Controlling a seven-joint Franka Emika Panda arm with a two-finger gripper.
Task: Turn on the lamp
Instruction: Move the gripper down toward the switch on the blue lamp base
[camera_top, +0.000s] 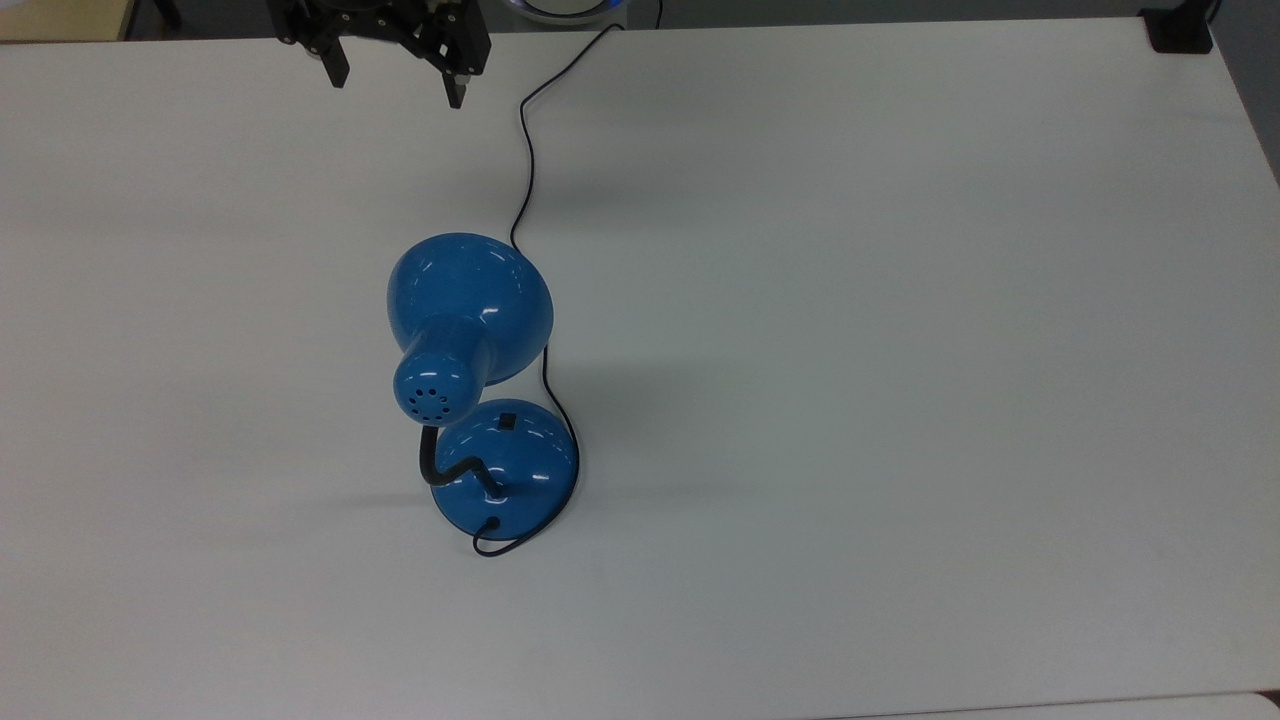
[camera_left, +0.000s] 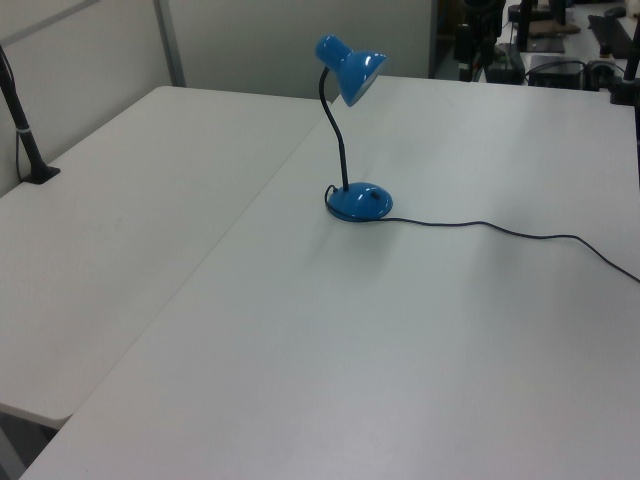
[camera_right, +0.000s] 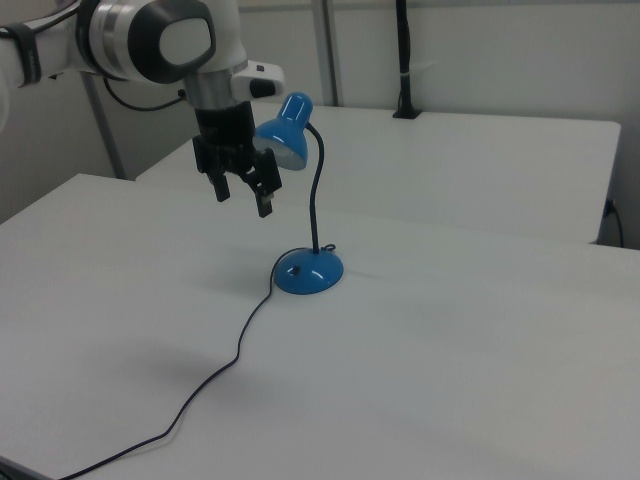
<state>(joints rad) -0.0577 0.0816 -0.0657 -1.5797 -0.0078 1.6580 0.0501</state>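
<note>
The blue lamp (camera_top: 470, 310) stands upright on the white table (camera_top: 900, 350), its bell shade (camera_right: 285, 135) held up on a bent black gooseneck (camera_left: 335, 130). On the round base (camera_top: 510, 465) sits a small black switch (camera_top: 507, 421); the base also appears in the left view (camera_left: 360, 202) and the right view (camera_right: 308, 272). The lamp looks unlit. My gripper (camera_top: 398, 92) hangs open and empty at the top view's upper left, well apart from the lamp. In the right view the gripper (camera_right: 243, 200) hovers above the table, to the left of the shade.
A thin black cord (camera_top: 525, 150) runs from the base across the table and off its far edge in the top view; the cord (camera_right: 215, 375) trails toward the near left corner in the right view. A black clamp post (camera_left: 25, 140) stands on the neighbouring table.
</note>
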